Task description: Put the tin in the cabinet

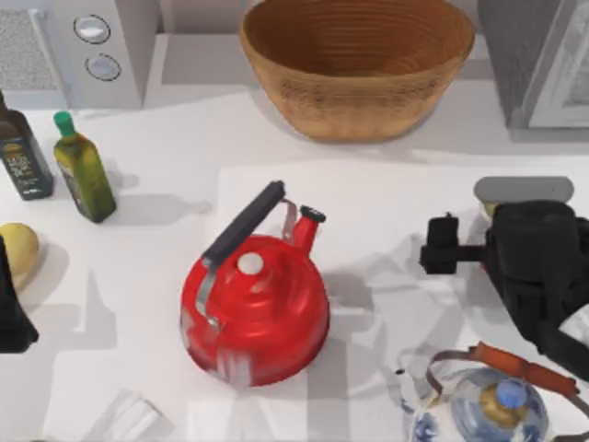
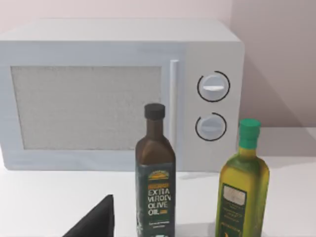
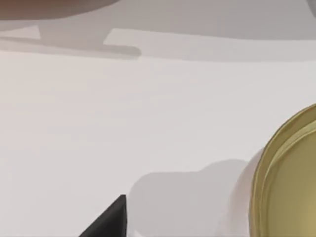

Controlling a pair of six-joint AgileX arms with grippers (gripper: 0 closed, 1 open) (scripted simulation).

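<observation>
Tin gold top beside right gripper — wrist view | top view hides it

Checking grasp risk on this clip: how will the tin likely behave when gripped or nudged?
The tin shows a flat, gold metal top, so it is probably stiff and won't crush. Its smooth round rim suggests it could slip in the fingers, and roll if tipped. The right gripper hovers beside it.
</observation>
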